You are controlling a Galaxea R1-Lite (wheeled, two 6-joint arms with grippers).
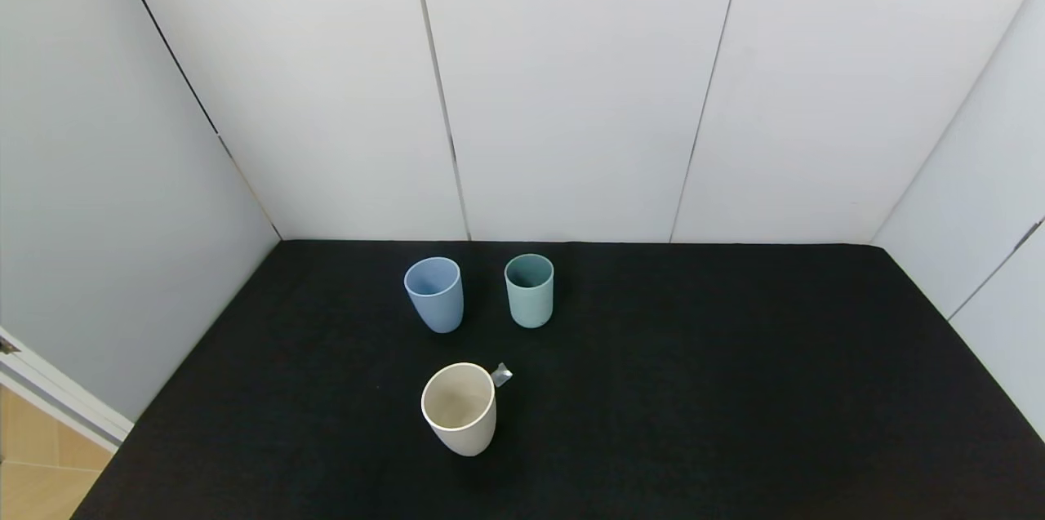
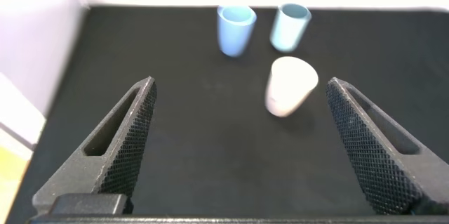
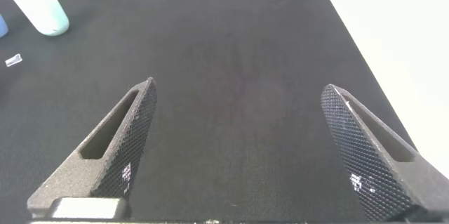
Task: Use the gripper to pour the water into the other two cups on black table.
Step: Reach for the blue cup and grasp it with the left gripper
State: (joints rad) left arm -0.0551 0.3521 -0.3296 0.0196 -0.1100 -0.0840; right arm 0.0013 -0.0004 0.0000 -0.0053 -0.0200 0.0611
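Observation:
Three tumblers stand upright on the black table [image 1: 694,389]. The cream-white cup [image 1: 460,408] is nearest me. The light blue cup [image 1: 434,294] and the teal-green cup [image 1: 530,290] stand side by side behind it. No water shows in any cup. Neither gripper appears in the head view. In the left wrist view my left gripper [image 2: 240,87] is open and empty above bare table, with the cream cup [image 2: 289,86], blue cup [image 2: 235,30] and teal cup [image 2: 289,27] ahead of it. My right gripper [image 3: 238,92] is open and empty over bare table, with the teal cup [image 3: 40,6] far off.
A small clear scrap [image 1: 501,375] lies on the table beside the cream cup; it also shows in the right wrist view [image 3: 12,60]. White wall panels [image 1: 571,95] enclose the table at the back and sides. The table's left edge drops to a wooden floor [image 1: 41,463].

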